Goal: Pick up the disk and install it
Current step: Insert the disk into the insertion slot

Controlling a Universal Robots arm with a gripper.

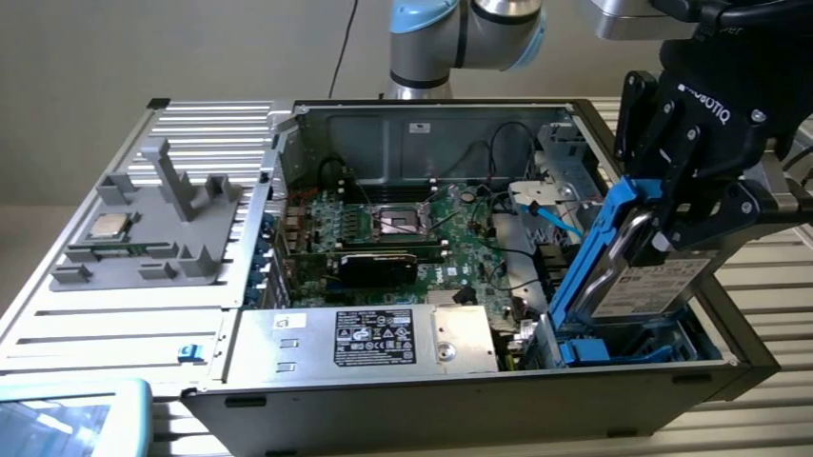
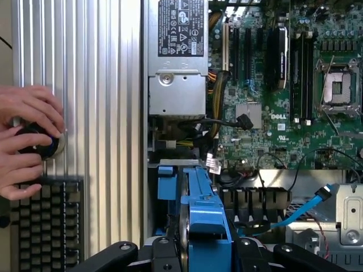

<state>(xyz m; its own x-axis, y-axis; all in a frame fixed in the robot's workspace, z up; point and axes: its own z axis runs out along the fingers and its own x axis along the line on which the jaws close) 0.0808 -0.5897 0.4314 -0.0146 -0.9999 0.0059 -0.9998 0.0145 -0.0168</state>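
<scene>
The disk (image 1: pixel 639 288), a silver-grey drive with a white label in a blue carrier, hangs steeply tilted at the exterior view's right end of the open computer case (image 1: pixel 420 400). My black gripper (image 1: pixel 680 205) is shut on the disk's upper part. Its lower end reaches down into the blue drive bay (image 1: pixel 623 350). In the wrist view the disk's blue carrier (image 2: pixel 205 218) runs edge-on between my gripper's (image 2: pixel 201 256) two black fingers (image 2: pixel 119 252).
A silver power supply (image 1: pixel 381 338) sits beside the bay, with the motherboard (image 1: pixel 406 228) behind it. A blue cable (image 1: pixel 559 221) hangs close to the disk. A grey fixture (image 1: pixel 152 228) with a CPU chip (image 1: pixel 109 227) lies outside the case. A person's hands (image 2: pixel 28 141) rest on a knob above a keyboard (image 2: pixel 45 224).
</scene>
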